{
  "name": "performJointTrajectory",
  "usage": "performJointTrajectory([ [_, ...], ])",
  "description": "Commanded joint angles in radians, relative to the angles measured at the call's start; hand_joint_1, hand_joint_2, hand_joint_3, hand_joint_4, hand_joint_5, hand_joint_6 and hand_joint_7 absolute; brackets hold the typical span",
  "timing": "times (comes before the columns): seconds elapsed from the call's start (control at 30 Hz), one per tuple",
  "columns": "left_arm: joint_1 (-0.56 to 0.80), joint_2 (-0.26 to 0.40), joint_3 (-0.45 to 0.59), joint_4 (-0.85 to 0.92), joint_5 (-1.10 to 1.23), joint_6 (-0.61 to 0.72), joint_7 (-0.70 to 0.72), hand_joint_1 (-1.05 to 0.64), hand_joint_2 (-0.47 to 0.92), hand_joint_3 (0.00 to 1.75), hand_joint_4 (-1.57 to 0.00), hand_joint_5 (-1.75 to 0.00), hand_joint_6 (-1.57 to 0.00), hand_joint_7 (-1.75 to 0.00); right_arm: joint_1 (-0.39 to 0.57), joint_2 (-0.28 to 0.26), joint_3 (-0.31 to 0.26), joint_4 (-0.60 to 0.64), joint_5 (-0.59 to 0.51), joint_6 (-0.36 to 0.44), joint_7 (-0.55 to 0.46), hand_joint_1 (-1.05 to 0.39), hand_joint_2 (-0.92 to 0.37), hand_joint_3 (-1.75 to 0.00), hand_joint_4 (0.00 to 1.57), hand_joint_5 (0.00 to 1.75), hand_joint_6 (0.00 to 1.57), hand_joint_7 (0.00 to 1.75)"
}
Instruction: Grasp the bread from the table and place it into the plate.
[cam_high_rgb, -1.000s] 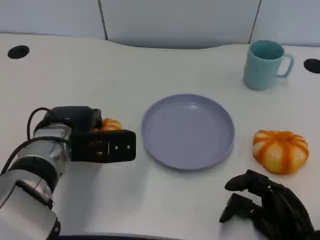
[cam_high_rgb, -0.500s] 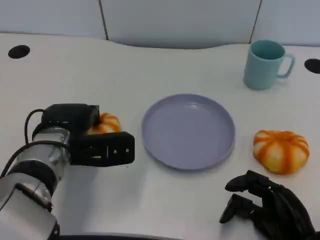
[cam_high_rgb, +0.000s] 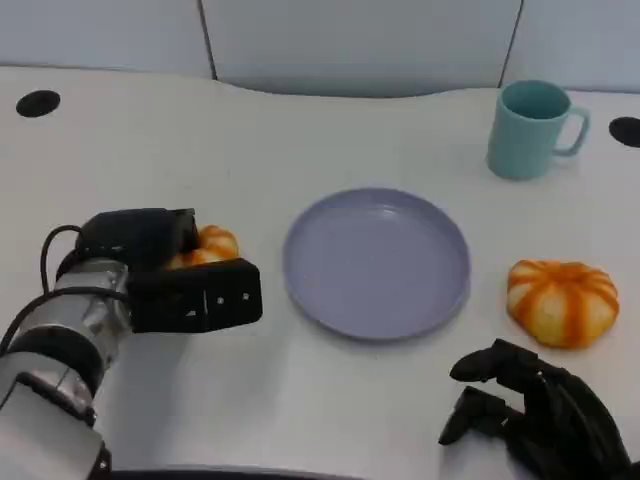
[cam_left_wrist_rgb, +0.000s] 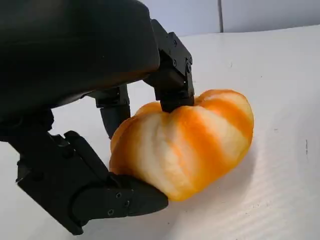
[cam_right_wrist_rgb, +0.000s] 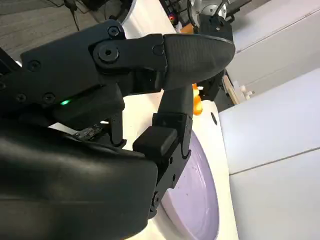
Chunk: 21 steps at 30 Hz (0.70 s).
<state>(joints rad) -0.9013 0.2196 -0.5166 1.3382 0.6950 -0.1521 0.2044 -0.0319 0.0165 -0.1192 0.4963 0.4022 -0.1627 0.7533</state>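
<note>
Judging from both views, I have the left hand (cam_high_rgb: 185, 290) closed around the bread (cam_left_wrist_rgb: 182, 142), which sits low by the table (cam_high_rgb: 300, 130) left of the plate (cam_high_rgb: 376, 262); lifting and placing remain; the right hand (cam_high_rgb: 535, 415) rests curled, holding nothing.

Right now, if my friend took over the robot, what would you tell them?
Left hand: fingers closed around a small orange-striped bread that sits left of the plate; it looks like it is resting on the table.
Right hand: holding nothing, fingers loosely curled but apart, low over the near right of the table.
Purple plate: in the middle of the table, nothing in it.
A second, larger orange-striped bread lies right of the plate, and a teal mug stands at the back right.
Done: the grasp.
Left: lift the bread, carry it over the plate, set it down, let go.
</note>
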Motion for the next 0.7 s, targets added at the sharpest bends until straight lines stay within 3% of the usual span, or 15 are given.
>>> performJointTrajectory([
  [0.03, -0.002, 0.036, 0.049, -0.014, -0.045, -0.056, 0.035, -0.14, 0.45, 0.97, -0.69, -1.75, -0.58, -1.73, 0.009, -0.010, -0.002, -0.026, -0.003, 0.011, -0.023, -0.48, -0.92, -0.44, 0.73, 1.33, 0.70, 0.96],
  [0.2, -0.018, 0.064, 0.128, -0.036, -0.116, -0.141, 0.076, -0.12, 0.48, 0.93, -0.81, -1.75, -0.63, -1.75, -0.001, -0.010, 0.002, -0.021, -0.003, 0.028, -0.038, -0.49, -0.92, -0.42, 0.73, 1.35, 0.70, 0.97],
  [0.23, -0.021, 0.067, 0.141, -0.040, -0.125, -0.152, 0.086, -0.11, 0.56, 0.76, -0.79, -1.75, -0.61, -1.75, -0.005, -0.009, 0.001, -0.015, -0.003, 0.026, -0.037, -0.49, -0.92, -0.42, 0.72, 1.35, 0.71, 0.97],
  [0.3, -0.027, 0.069, 0.161, -0.045, -0.142, -0.167, 0.096, -0.11, 0.63, 0.63, -0.78, -1.75, -0.61, -1.75, -0.010, -0.009, 0.001, -0.003, -0.004, 0.021, -0.036, -0.49, -0.92, -0.42, 0.72, 1.35, 0.71, 0.97],
  [0.7, -0.056, 0.067, 0.165, -0.076, -0.135, -0.240, 0.124, -0.11, 0.65, 0.53, -0.82, -1.75, -0.63, -1.75, -0.006, -0.010, 0.014, -0.013, -0.025, 0.019, -0.046, -0.52, -0.92, -0.40, 0.69, 1.39, 0.69, 0.99],
])
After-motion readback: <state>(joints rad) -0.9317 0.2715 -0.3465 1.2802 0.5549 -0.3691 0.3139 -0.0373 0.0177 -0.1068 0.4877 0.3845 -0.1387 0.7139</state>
